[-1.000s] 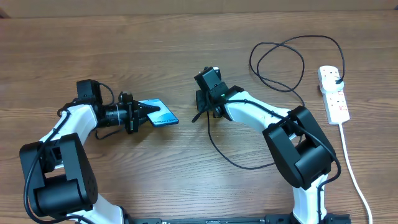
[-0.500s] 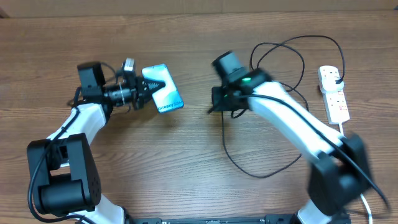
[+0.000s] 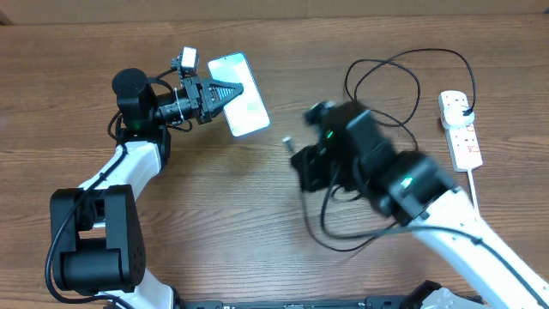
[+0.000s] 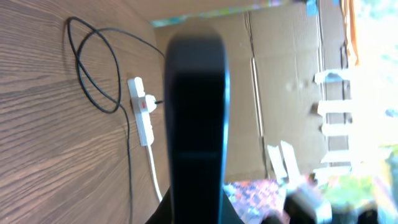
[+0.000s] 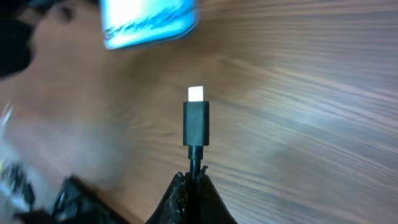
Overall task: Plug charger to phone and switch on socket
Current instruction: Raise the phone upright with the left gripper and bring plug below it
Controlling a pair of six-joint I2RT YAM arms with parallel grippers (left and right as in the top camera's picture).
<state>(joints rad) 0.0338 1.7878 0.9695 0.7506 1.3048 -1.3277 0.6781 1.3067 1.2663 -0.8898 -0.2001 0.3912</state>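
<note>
Your left claw (image 3: 212, 93) has lifted the phone (image 3: 239, 105) higher in the last second. It is clamped on one end, and the phone now hangs tilted just left of the middle, screen up. Your right claw (image 5: 193, 190) has risen from the worktop. It is closed tight on the charger (image 3: 377, 81) just behind the connector tip (image 5: 196, 121), which sticks straight out with its metal end bare. In the right wrist view the phone shows blurred, ahead and to the left of the tip and well apart from it, so the mating is not yet lined up. The socket (image 3: 461, 129) lies untouched at the far right with the white plug seated. I cannot tell whether its switch is on.
</note>
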